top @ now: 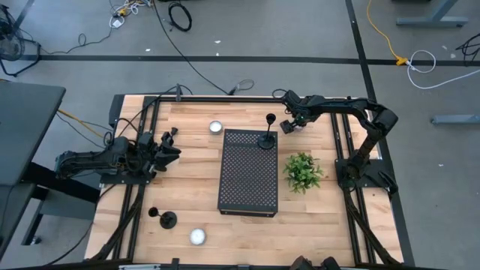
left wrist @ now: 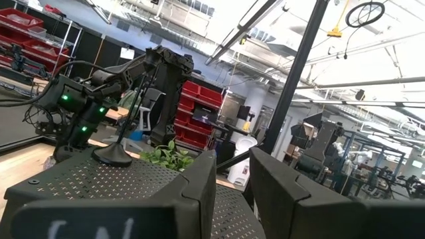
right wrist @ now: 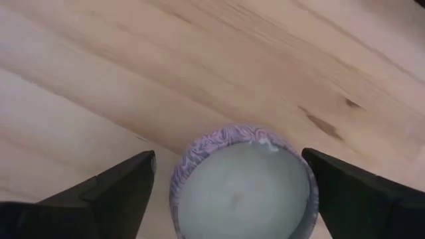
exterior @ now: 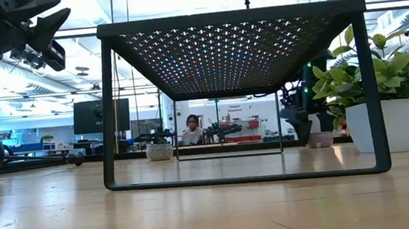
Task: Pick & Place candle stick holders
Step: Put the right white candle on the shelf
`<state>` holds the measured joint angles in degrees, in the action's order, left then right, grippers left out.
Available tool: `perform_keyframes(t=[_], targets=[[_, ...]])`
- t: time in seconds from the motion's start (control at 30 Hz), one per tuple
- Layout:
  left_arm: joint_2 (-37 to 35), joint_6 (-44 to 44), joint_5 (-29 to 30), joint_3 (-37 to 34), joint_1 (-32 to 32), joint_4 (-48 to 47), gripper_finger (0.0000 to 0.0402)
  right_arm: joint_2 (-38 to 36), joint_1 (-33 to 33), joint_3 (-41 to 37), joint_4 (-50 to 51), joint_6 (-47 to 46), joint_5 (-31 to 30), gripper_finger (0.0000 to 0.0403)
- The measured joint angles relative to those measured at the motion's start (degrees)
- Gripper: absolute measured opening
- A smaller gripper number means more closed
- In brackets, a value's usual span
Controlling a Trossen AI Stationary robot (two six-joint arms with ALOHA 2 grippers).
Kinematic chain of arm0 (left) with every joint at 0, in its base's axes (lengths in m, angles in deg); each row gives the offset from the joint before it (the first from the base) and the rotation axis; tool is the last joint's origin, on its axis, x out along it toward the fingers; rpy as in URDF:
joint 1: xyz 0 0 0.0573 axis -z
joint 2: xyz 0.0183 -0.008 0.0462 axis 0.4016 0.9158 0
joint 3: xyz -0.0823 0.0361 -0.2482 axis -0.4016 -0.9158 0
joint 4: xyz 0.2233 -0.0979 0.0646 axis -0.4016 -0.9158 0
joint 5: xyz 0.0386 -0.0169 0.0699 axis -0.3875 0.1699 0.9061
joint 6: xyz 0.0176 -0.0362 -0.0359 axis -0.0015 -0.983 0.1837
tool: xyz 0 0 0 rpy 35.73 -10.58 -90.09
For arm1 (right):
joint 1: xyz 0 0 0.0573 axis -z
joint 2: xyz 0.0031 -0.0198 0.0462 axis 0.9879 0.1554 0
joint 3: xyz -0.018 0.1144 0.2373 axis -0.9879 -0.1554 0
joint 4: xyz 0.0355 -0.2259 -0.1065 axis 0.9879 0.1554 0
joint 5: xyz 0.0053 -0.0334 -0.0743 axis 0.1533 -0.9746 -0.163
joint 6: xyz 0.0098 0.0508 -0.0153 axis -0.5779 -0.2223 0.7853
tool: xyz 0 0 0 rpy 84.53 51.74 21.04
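Observation:
One black candle stick holder [top: 267,139] stands upright by its round base on the far right part of the black perforated stand [top: 247,176]; it also shows in the left wrist view [left wrist: 111,156]. A second holder [top: 165,219] lies on its side on the table at the near left. A third shows partly, just behind my left gripper. My right gripper [top: 289,124] is open, low over the table just beyond the stand's far right corner, its fingers on either side of a small purple-walled candle jar [right wrist: 242,182] without touching it. My left gripper [top: 172,144] is partly open and empty, left of the stand.
A potted green plant [top: 303,171] stands right of the stand. One white candle [top: 216,127] sits at the far side and another [top: 197,237] near the front edge. There is bare wood between the stand and the left arm.

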<state>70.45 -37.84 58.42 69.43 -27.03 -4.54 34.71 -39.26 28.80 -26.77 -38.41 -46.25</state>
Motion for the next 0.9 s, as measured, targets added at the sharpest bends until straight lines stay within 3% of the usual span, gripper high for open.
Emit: perform_keyframes(t=[0.33,0.6,0.9], targets=[[0.0,0.0,0.0,0.0,0.0,0.0,0.0094,0.0,0.0,0.0,0.8,0.8,-0.5,0.0344],[0.0,0.0,0.0,0.0,0.0,0.0,0.0094,0.0,0.0,0.0,0.8,0.8,-0.7,0.0285],[0.0,0.1,0.0,0.0,0.0,0.0,0.0094,0.0,0.0,0.0,1.6,0.1,-0.4,0.0272]])
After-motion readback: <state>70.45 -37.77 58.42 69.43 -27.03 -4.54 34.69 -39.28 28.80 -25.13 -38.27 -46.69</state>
